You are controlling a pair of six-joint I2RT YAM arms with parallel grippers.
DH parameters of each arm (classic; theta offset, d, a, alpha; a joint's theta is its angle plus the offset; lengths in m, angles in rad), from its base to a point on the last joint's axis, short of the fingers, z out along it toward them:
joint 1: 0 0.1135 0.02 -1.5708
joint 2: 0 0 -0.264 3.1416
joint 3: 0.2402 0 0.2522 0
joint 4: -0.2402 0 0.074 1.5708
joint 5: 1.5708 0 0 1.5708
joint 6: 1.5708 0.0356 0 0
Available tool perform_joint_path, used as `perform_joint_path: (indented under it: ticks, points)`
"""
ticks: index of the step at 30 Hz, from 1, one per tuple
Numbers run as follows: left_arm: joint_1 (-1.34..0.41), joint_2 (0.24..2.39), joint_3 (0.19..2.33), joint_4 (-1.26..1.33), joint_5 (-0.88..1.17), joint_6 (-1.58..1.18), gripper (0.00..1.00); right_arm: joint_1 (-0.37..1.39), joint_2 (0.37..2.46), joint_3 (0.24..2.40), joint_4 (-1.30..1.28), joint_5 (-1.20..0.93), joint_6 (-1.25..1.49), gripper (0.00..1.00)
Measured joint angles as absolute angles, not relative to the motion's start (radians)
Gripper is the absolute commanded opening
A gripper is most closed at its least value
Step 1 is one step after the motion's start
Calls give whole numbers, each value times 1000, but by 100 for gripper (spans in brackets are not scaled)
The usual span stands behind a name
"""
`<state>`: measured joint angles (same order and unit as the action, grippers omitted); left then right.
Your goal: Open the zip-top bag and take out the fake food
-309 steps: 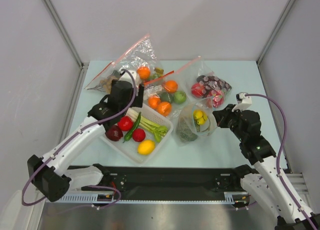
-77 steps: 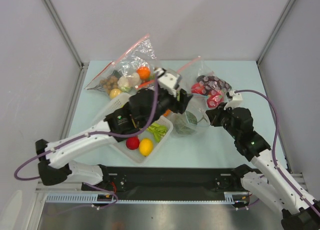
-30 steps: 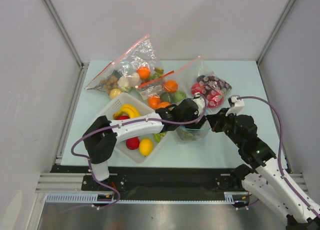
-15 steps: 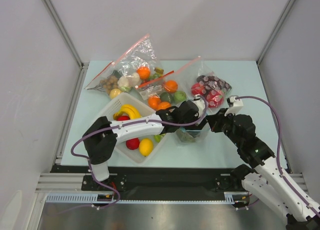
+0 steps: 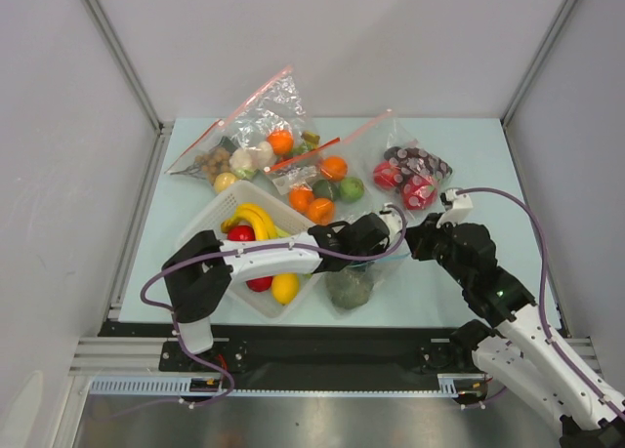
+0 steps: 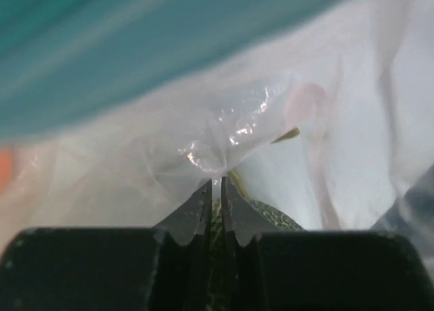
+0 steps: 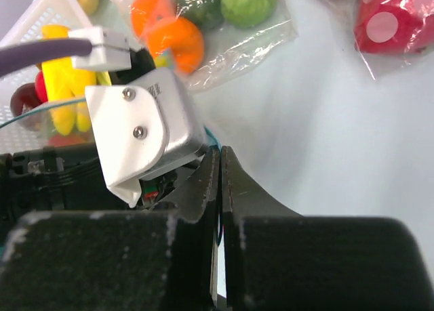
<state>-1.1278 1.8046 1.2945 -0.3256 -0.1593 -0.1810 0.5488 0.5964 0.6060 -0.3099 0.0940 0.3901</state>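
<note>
The right arm holds the bag (image 6: pixel 271 94) and the left reaches into its mouth, just in front of the right corner of the basket (image 5: pixel 207 222).

- **Left gripper (image 6: pixel 215 183):** the jaws are almost together and empty, inside the bag, with the melon (image 5: pixel 349 288) showing below them in the wrist view.
- **Right gripper (image 7: pixel 218 158):** the jaws are closed on an edge of the bag, and a thin blue line runs between them, which I take to be the zip strip.

**Change noted:** half a second ago the melon lay up beside the two grippers. It now lies lower, toward the near edge of the table (image 5: pixel 459 165), at the front corner of the basket. Crinkled film is visible around it, and I cannot tell whether it is fully out of the bag or still in its lower end. A banana (image 5: pixel 250 219) lies in the basket; it was not there ten seconds ago.

**Assessment:** the mouth appears to be open and the contents are coming out. The melon looks like the last piece to come out. If film still covers it, the bag will have to be lifted or shaken again. The hold on the slippery film could let go.
</note>
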Motion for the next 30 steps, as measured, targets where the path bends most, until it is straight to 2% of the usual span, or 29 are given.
perform_joint_path:
  ticks: [4, 6, 8, 10, 13, 19, 30]
  points:
    - [-1128, 1804, 1295, -375, -157, -174, 20, 549, 596, 606, -320, 105, 388, 0]
    - [-1129, 1803, 1300, -389, -158, -171, 26, 549, 596, 606, -321, 109, 388, 0]
    - [-1130, 1801, 1300, -395, -162, -159, 42, 549, 596, 606, -322, 112, 387, 0]
    - [-1131, 1799, 1302, -400, -160, -149, 64, 549, 596, 607, -321, 117, 386, 0]
    - [-1131, 1799, 1303, -397, -133, -130, 73, 549, 598, 613, -322, 126, 379, 0]
    - [-1131, 1799, 1288, -351, -41, -96, 78, 549, 613, 624, -323, 158, 363, 0]
    - [-1130, 1821, 1258, -226, 0, -32, 78, 546, 612, 619, -323, 191, 353, 0]
